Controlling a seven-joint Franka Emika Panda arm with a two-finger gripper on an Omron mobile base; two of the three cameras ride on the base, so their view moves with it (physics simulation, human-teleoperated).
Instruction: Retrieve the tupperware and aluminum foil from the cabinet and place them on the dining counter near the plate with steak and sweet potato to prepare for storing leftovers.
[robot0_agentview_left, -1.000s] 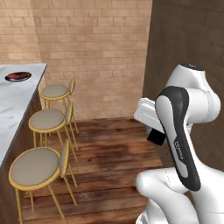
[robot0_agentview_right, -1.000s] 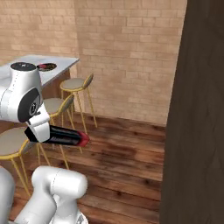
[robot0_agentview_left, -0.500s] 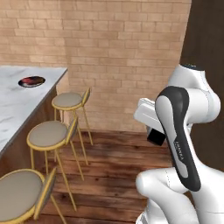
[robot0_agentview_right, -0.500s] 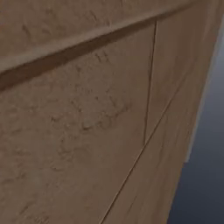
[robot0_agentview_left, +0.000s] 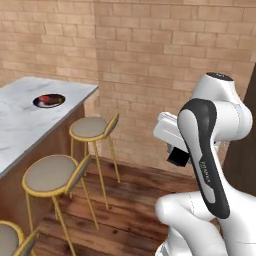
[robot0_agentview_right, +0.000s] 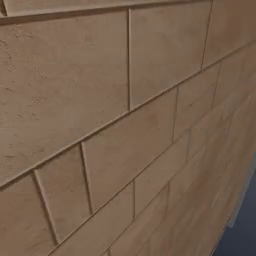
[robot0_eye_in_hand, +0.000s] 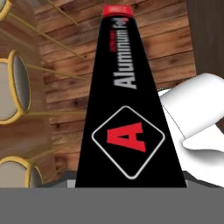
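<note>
Hand view: aluminum foil (robot0_eye_in_hand: 127, 118) pinched in the jaws (fingertips hidden). Left base view adds dining counter (robot0_agentview_left: 20, 125), stools (robot0_agentview_left: 50, 172).

Gold-framed stools (robot0_agentview_left: 89, 128) on wood floor (robot0_agentview_left: 130, 200), brick wall (robot0_agentview_left: 150, 60) behind; maybe 3 stools.

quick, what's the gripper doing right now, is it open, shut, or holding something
Gripper: shut on the foil, carried above the wood floor beside the stools.

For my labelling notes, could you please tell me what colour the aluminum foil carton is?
Black, with a red emblem and white lettering on the aluminum foil; hand view.
</note>
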